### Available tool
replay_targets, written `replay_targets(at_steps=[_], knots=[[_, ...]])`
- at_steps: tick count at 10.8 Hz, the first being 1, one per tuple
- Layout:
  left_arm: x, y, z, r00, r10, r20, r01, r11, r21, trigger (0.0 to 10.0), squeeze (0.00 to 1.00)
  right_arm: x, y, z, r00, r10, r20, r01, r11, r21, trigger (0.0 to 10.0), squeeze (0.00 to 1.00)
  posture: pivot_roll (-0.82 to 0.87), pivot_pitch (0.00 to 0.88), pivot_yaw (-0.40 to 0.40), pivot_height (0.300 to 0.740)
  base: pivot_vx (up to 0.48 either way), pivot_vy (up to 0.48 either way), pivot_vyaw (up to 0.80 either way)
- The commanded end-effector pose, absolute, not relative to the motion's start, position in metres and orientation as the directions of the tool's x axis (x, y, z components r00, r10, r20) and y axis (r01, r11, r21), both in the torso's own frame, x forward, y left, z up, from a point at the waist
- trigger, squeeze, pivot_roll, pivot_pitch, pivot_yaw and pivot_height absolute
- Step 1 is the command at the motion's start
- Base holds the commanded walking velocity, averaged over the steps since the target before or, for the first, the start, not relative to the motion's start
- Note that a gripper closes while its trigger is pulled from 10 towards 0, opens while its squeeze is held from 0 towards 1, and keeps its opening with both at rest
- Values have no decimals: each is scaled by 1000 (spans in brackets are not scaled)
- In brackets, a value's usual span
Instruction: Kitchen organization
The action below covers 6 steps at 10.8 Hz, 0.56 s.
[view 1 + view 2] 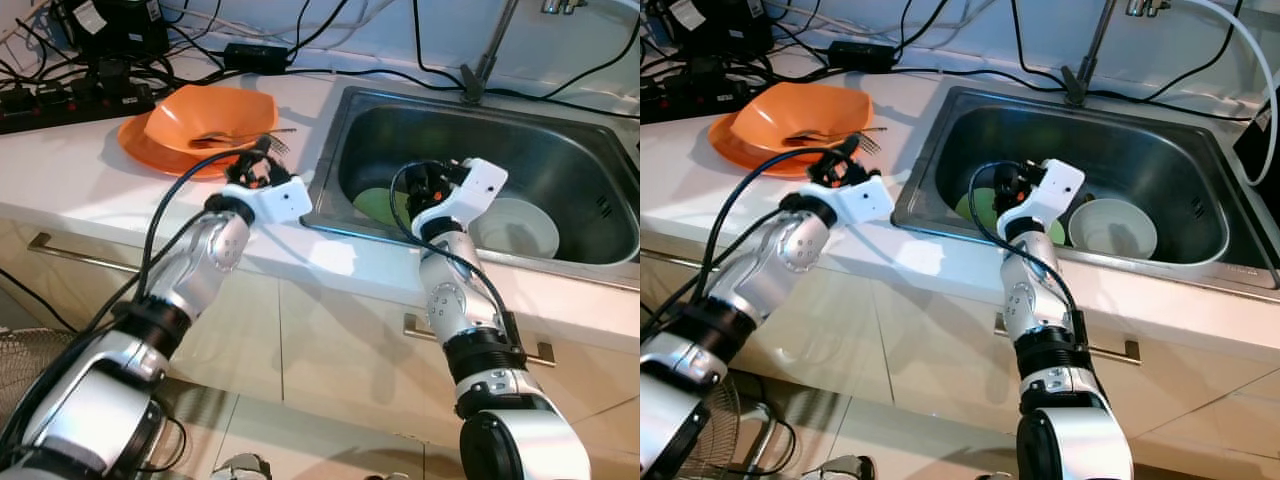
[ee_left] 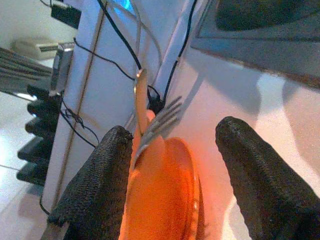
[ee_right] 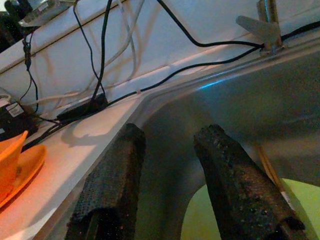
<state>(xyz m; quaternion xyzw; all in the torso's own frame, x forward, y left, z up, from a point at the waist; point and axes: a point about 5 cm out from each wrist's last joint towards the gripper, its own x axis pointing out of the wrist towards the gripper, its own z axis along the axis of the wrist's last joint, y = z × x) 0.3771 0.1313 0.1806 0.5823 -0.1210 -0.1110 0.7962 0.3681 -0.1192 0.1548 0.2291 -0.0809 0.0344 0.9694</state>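
Note:
An orange bowl [image 1: 205, 115] sits on an orange plate [image 1: 140, 145] on the white counter, left of the steel sink [image 1: 330, 150]. A metal fork [image 1: 240, 137] lies in the bowl, tines poking over its near rim. My left gripper [image 1: 266, 148] hovers open just in front of those tines; in the left wrist view the fork [image 2: 160, 122] sits between the spread fingers [image 2: 100, 185]. My right gripper [image 1: 425, 180] is open over the sink's left side, above a green plate [image 1: 375, 205]. A white bowl [image 1: 515, 228] rests beside it in the basin.
Power strips [image 1: 70, 100] and black cables crowd the back of the counter. The faucet [image 1: 490, 50] rises behind the sink. Cabinet fronts with metal handles [image 1: 75, 255] run below the counter edge. A thin wooden stick [image 3: 267, 165] lies by the green plate.

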Motion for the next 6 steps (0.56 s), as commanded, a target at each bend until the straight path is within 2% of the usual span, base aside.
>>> replay_targets(at_steps=[1,3,6], knots=[[379,127,183,941,-331,74,19,266,964,10000,0,368,-122,159,982,23,187,-107,886,452,10000,0,90,62,-49,740,0,0,0],[382,124,182,941,-331,73,12,248,969,10000,0,367,-120,157,983,26,180,-108,882,459,10000,0,90,61,-48,740,0,0,0],[392,124,182,957,-283,58,-12,163,987,10000,0,366,-119,155,985,28,169,-105,877,469,10000,0,85,58,-47,740,0,0,0]])
